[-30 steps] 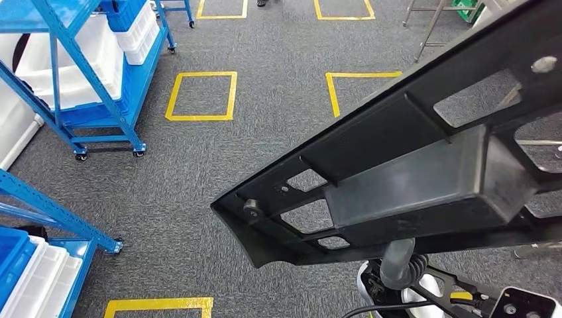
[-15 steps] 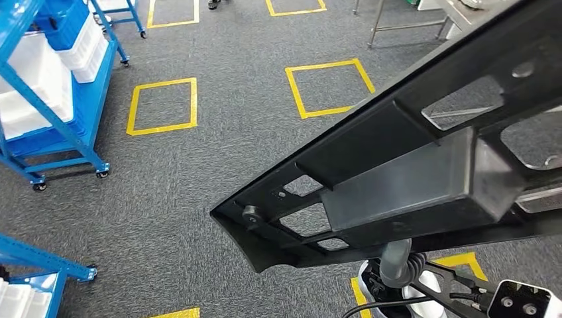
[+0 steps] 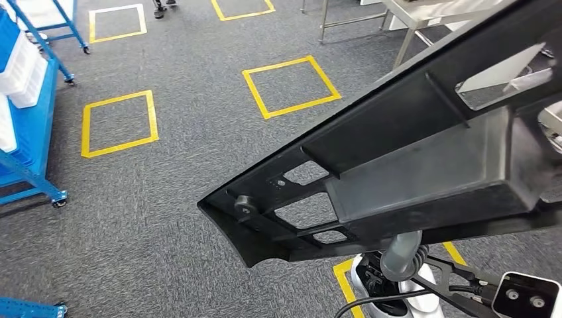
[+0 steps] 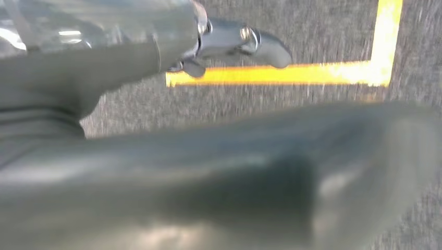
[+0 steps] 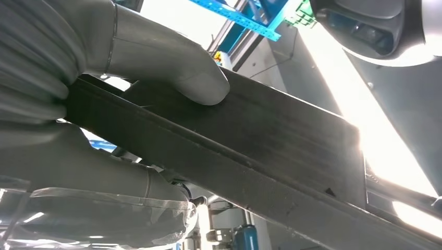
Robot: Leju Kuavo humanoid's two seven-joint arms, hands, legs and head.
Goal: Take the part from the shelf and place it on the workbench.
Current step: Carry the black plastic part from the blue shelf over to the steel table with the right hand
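Meanwhile the view has swung; right hand (image 5: 104, 104) still grips part (image 3: 411, 165).

Yellow floor squares (image 3: 291, 86), blue rack (image 3: 26, 142)

part (image 3: 424, 172): black plastic, matt with a dull sheen
floor (image 3: 166, 179): grey carpet, rough weave
squares (image 3: 291, 85): glossy yellow tape
shelf (image 3: 26, 165): blue painted metal
right hand (image 5: 78, 104): smooth grey plastic, ribbed cover

Long black part (image 3: 411, 165) blocks the right side; open carpet floor (image 3: 185, 179) ahead-left; blue shelf cart (image 3: 26, 132) far left, metal table legs (image 3: 344, 16) at back.
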